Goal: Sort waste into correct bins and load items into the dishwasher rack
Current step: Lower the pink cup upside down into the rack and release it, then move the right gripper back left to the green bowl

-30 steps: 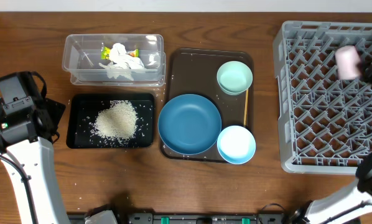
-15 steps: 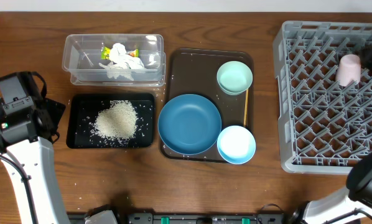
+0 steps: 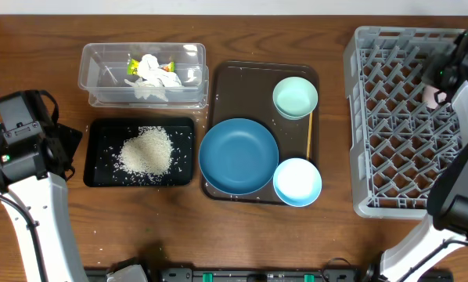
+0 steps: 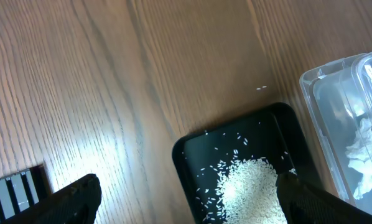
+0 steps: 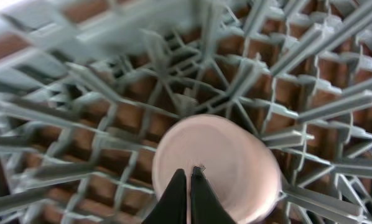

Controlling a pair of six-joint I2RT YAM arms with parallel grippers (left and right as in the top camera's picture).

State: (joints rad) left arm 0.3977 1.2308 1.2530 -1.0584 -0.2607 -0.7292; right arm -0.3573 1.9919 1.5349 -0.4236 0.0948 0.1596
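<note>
The pink cup (image 5: 217,165) stands upside down among the pegs of the grey dishwasher rack (image 3: 390,157). My right gripper (image 5: 187,180) is shut just above its base, holding nothing. From overhead only a sliver of the cup (image 3: 432,97) shows beside my right arm (image 3: 465,59). My left gripper (image 4: 189,202) is open over the near corner of the black tray (image 4: 192,149), which holds the rice (image 3: 146,150). The clear tub (image 3: 93,59) holds the tissue (image 3: 152,70) and the wrapper (image 3: 131,64). The blue plate (image 3: 238,155), light-blue bowl (image 3: 297,182), mint bowl (image 3: 295,97) and chopstick (image 3: 309,135) lie together.
The dishes rest on a brown serving tray (image 3: 242,78) in the middle of the wooden table (image 3: 30,47). Loose rice grains are scattered over the black tray's floor. The rack fills the right side up to the table's edge.
The pink cup has settled upside down into the rack. My right arm has swung over it and now hides most of it from above. The left arm has not moved.
</note>
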